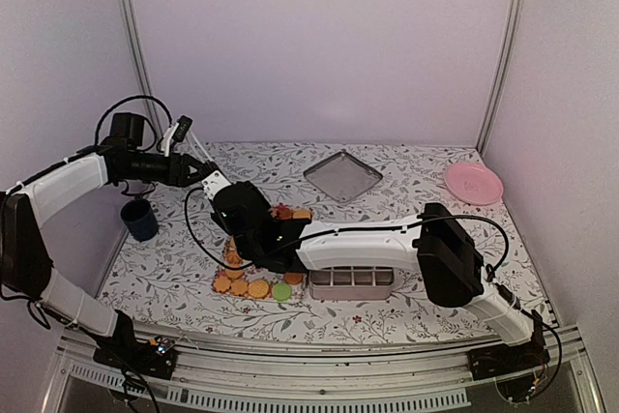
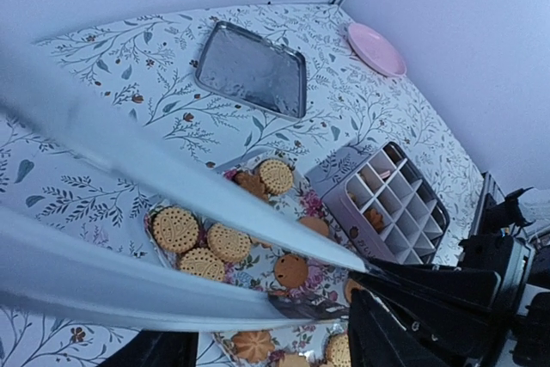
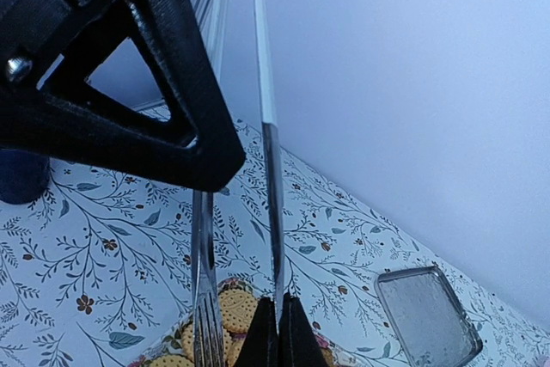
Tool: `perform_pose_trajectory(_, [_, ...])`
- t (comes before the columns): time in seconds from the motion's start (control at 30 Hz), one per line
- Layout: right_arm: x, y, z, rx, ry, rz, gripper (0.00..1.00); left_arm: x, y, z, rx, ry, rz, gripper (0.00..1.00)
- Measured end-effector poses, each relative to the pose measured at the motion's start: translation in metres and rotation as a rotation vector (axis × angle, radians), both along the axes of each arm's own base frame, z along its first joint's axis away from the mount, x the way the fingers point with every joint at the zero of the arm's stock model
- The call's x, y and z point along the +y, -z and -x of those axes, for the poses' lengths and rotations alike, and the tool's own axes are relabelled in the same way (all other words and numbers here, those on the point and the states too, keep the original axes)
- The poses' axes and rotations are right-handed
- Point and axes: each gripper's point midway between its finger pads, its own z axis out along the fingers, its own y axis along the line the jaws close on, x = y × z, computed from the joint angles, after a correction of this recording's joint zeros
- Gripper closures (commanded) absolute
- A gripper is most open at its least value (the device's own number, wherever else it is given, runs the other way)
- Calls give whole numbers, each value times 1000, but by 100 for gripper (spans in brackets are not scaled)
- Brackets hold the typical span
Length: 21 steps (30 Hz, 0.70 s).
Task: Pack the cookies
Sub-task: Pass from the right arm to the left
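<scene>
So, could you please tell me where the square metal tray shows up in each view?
Top external: metal tray, upper centre.
Left wrist: metal tray, top centre.
Right wrist: metal tray, bottom right.
Shared landmark: the cookies, seen in all three.

Table (image 1: 406, 191) carries tray (image 1: 342, 177), pink plate (image 1: 473, 182), cup (image 1: 139, 221), box (image 1: 352, 281).
</scene>
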Motion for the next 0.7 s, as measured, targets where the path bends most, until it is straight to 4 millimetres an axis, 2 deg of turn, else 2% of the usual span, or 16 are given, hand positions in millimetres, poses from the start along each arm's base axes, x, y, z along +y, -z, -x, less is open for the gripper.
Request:
perform_pose_trajectory(0.3, [2,-1,4,-3,-6,2,100,7,-7,-17,-33,-84,1,64])
perform_pose_trajectory(0.43, [1,-1,3,-9,0,13,100,7,-6,-19,-26,-101,9,71])
perform_pose_trajectory(0.47, [0,-1,2,-12,1,19,100,7,-6,-19,-27,-103,9,74])
perform_pose_trajectory(0.57, [0,-1,2,-18,6,25,100,8,-5,-17,-24,-119,9,98])
perform_pose_trajectory(0.7, [-3,-3,1,-34,21,34,100,16,1,-21,-13,-180,-17,100])
